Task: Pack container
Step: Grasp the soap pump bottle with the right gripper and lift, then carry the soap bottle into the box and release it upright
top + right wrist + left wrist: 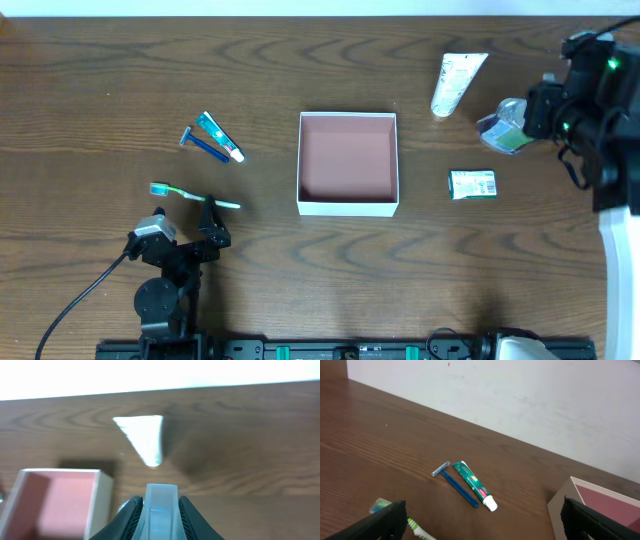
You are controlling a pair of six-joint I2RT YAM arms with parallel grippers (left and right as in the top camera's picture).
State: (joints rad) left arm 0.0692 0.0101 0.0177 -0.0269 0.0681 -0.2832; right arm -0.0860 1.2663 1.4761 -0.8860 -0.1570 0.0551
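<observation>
The container [347,205] is a square shallow box with white walls and a pink-brown inside, standing mid-table; it also shows in the left wrist view [560,505] and the right wrist view [102,497]. My right gripper [515,125] is shut on a clear plastic bottle [161,510] and holds it above the table, right of the container. My left gripper [185,235] is open and empty, low at the front left, just in front of a green toothbrush [190,194].
A blue razor [200,145] and a small toothpaste tube [220,138] lie left of the container. A white tube [457,82] lies at the back right. A green packet [472,184] lies right of the container.
</observation>
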